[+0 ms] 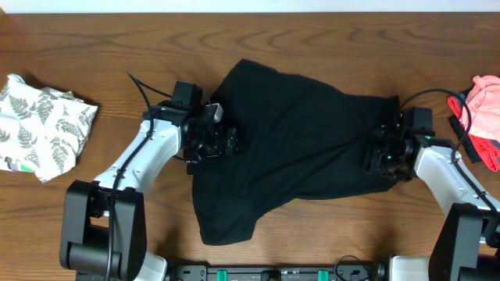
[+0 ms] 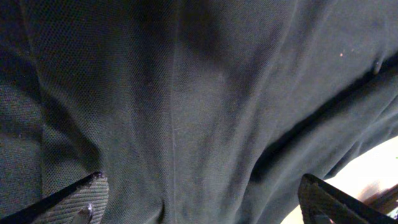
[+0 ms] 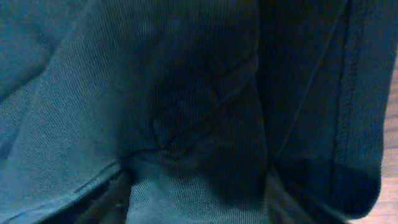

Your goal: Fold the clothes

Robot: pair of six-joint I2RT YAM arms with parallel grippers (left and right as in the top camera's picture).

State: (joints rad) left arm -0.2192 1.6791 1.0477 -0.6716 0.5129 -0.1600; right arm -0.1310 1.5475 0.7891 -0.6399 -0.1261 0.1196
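Note:
The clothes' large black garment (image 1: 297,148) lies rumpled across the middle of the table. My left gripper (image 1: 221,140) sits at its left edge. In the left wrist view this gripper (image 2: 200,190) is open wide, with black fabric (image 2: 186,93) spread under and between the fingers (image 2: 71,199). At the garment's right edge, my right gripper (image 1: 384,156) presses into the cloth. Seen from the right wrist, its jaws (image 3: 196,186) stand apart with a fold of the fabric (image 3: 186,124) lying between them; they do not pinch it.
A white fern-print garment (image 1: 43,125) lies crumpled at the table's left edge. A pink garment (image 1: 486,105) with a black and red piece (image 1: 462,117) beside it sits at the right edge. Bare wood (image 1: 117,55) shows along the back.

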